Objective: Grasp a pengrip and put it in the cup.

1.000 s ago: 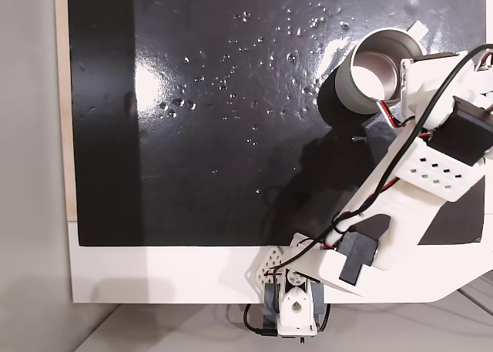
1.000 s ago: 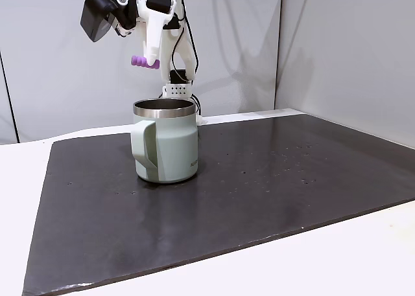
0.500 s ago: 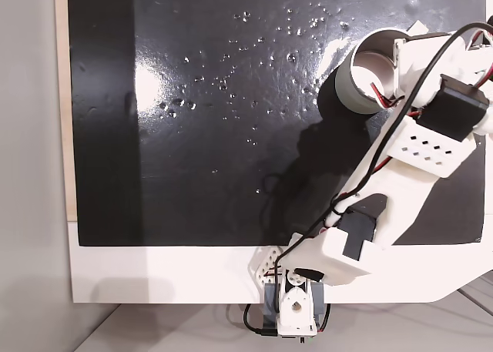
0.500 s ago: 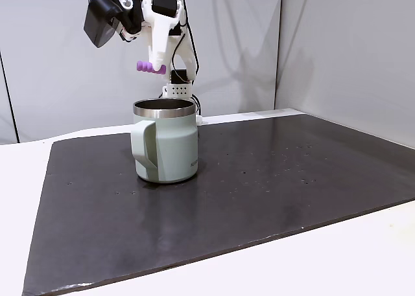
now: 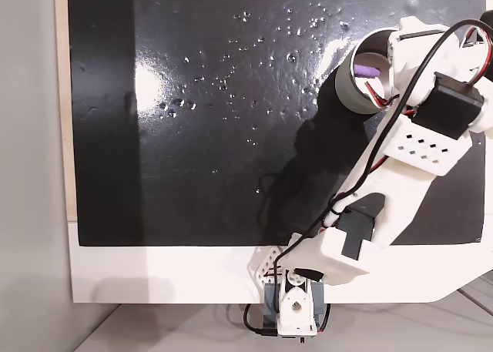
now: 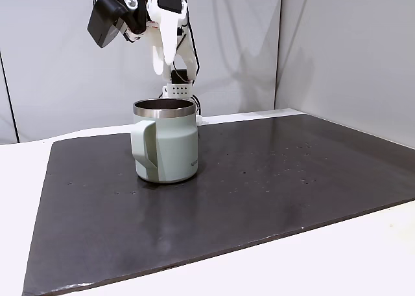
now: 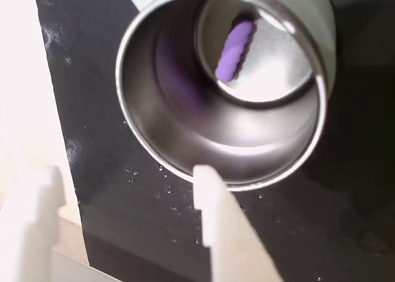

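While the gripper (image 7: 123, 183) hangs empty with fingers spread, the pengrip (image 7: 235, 50) lies inside the cup (image 7: 185, 158).
Cup (image 6: 166, 150) stands on a black mat (image 6: 259, 192), gripper (image 6: 163, 66) directly above.

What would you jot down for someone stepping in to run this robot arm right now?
Gripper: open, empty, hanging above the cup's mouth.
Pengrip: lying on the shiny bottom inside the cup, also seen in a fixed view.
Cup: upright on the black mat, handle toward the side camera.
Done: the pengrip is in the cup.
Left: probably just lifting the arm clear without knocking the cup.
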{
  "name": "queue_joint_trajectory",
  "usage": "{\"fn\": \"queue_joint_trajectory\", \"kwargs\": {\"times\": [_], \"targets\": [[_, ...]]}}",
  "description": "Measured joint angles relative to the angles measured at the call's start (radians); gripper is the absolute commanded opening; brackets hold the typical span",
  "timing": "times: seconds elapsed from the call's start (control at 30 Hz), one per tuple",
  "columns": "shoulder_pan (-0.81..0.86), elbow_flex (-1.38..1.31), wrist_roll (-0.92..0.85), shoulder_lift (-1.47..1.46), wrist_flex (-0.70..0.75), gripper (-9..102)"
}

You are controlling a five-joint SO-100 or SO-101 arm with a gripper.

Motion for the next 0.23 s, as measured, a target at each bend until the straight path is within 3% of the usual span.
{"fn": "queue_joint_trajectory", "kwargs": {"times": [0.23], "targets": [[0.000, 0.000, 0.000, 0.000, 0.000, 20]]}}
